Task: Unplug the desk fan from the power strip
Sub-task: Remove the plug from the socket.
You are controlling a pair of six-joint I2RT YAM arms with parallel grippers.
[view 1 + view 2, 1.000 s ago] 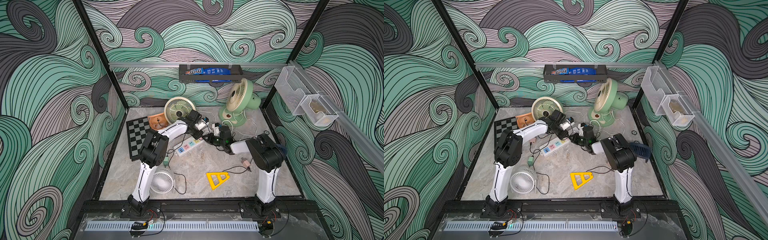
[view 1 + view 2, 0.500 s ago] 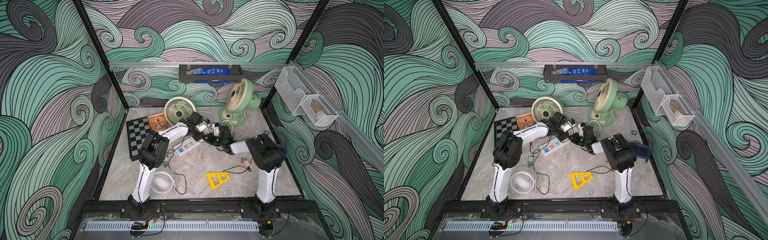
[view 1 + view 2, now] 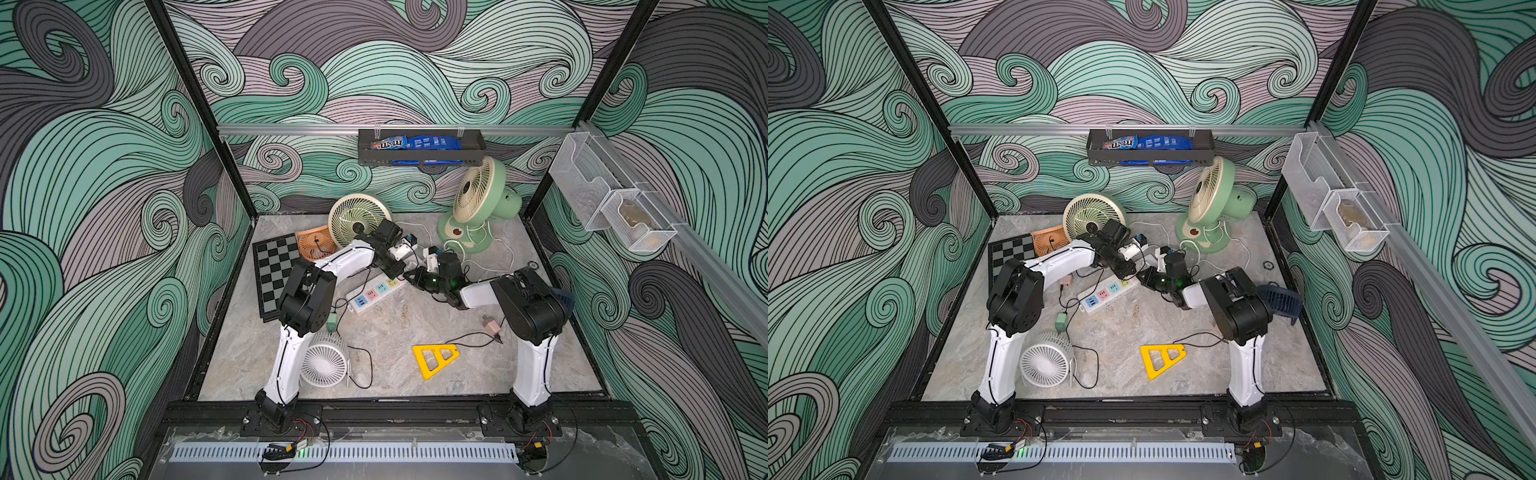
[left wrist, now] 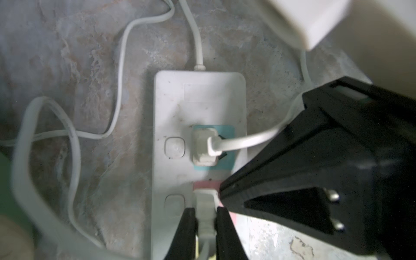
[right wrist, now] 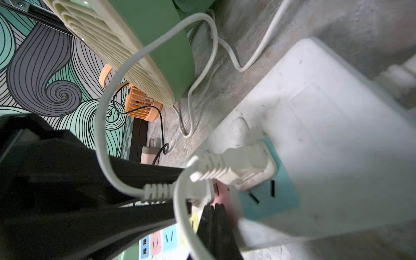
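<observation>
Beyond the middle of the table, toward its far edge: power strip lying flat. Left gripper clenched on a white plug at the pink socket; right gripper clenched empty, tips just beside that plug.
</observation>
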